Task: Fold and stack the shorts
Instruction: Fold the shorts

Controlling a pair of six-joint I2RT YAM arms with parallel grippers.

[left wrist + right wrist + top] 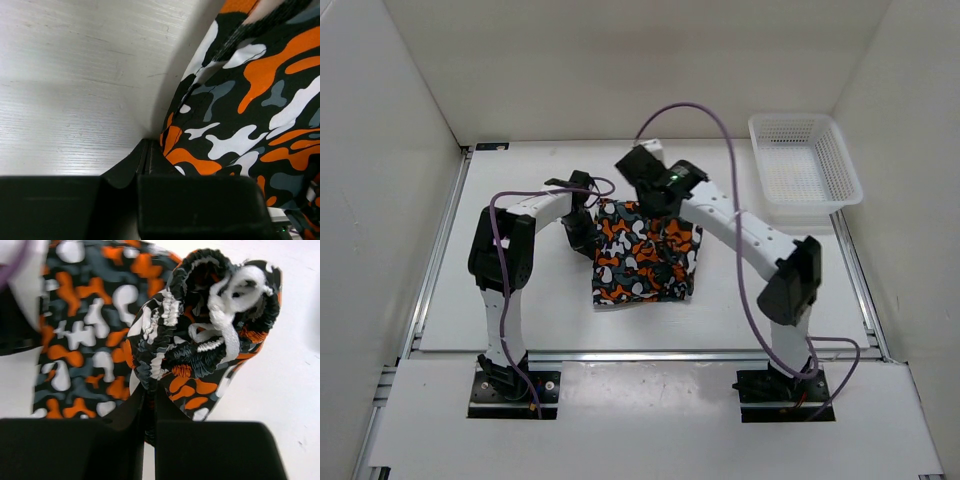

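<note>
Top external view shows the soft camouflage-print shorts of orange, white, grey and black lying near the middle of the white surface, drawn into a rough, rumpled square rather than spread flat. The white plastic mesh basket sits well apart at the far right corner. The left gripper is at the side of the shorts nearest the surface's left edge. Its wrist view shows the jaws pressed together on what looks like the very edge of the cloth. The right gripper is at the far side of the shorts, pinching the bunched elastic waistband with its white drawstring. I judge the fold to be partly made but untidy. Squaring it off and stacking are not yet done, and no second pair is in view.
</note>
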